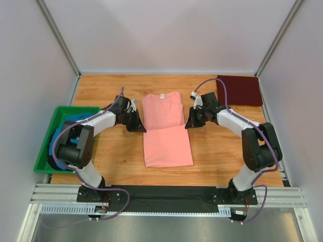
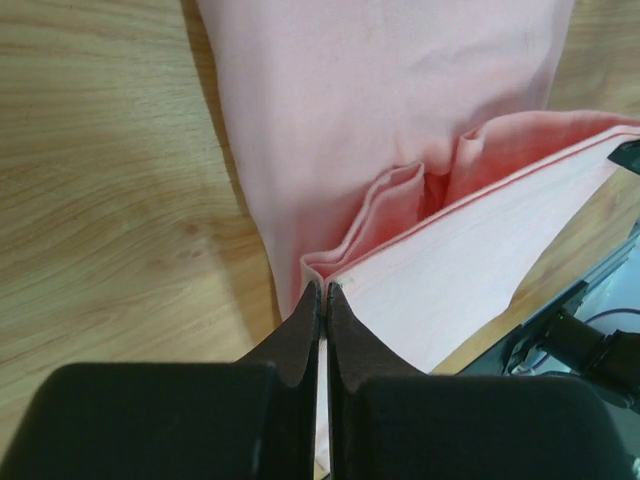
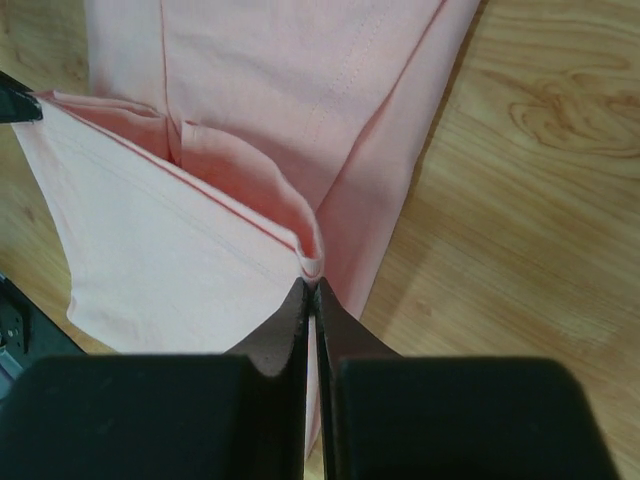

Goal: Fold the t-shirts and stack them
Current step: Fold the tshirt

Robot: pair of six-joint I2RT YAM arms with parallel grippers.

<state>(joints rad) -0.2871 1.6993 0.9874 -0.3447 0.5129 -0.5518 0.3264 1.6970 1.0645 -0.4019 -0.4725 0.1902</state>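
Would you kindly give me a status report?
Left end effector, right end effector shut on salmon-pink t-shirt, both sides. Lower half folded up. Maroon t-shirt apart, not obstructing.

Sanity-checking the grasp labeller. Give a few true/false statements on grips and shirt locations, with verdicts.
1. The left gripper and right gripper are both shut on the pink t-shirt. True.
2. The maroon t-shirt is in the green bin. False: it lies folded on the table, far right; the bin holds the teal t-shirt.
3. The pink t-shirt's collar faces the table's far edge. True.
4. The maroon t-shirt is stacked on the pink one. False: they lie apart.
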